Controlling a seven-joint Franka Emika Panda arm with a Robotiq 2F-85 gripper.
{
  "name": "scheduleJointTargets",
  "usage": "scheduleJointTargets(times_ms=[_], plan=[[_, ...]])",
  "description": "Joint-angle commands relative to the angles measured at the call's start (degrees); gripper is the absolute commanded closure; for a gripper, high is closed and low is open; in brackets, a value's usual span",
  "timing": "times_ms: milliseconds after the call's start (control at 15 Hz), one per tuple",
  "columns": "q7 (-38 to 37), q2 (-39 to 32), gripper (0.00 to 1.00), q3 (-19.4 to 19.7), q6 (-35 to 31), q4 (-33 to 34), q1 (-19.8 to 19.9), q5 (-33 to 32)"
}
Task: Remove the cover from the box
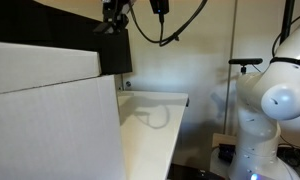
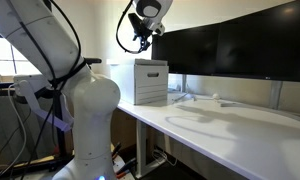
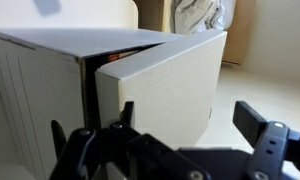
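Your claw hangs wide open, gripping nothing, above the white box on the worktop. Its plain white cover, with a shallow downturned rim, lies on top.

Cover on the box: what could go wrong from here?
1. The open gripper hangs above the cover. Its rim is shallow, so a pinch may slip.
2. The cover may stick and drag the box toward the nearby end of the table.
3. The black monitors stand close behind, so a swung cover could hit them.
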State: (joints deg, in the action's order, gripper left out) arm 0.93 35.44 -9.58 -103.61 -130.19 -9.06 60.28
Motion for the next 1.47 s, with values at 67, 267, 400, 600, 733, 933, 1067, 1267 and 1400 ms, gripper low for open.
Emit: scheduleJointTargets(times_ms=[67, 267, 400, 600, 733, 933, 1067, 1267, 1400], plan=[[3.1, -2.0, 0.0, -1.7, -0.7, -1.1, 0.7, -1.8], [3.8, -3.7, 0.0, -3.2, -2.2, -0.1, 0.4, -5.3], [3.9, -4.6, 0.0, -3.9, -3.2, 0.2, -0.2, -6.4], [4.0, -5.6, 0.0, -4.8, -4.9, 0.1, -1.0, -6.4], [3.9, -6.1, 0.0, -5.3, -5.7, 0.0, -1.2, -6.6], [3.4, -6.4, 0.0, -5.7, -6.3, -0.4, -1.6, -7.5], [3.3, -6.4, 0.0, -5.8, -6.3, -0.5, -1.8, -8.3], [3.0, -5.3, 0.0, -6.0, -5.8, -1.1, -2.2, -8.8], [2.8, -5.3, 0.0, -6.2, -6.0, -1.2, -2.7, -8.8]])
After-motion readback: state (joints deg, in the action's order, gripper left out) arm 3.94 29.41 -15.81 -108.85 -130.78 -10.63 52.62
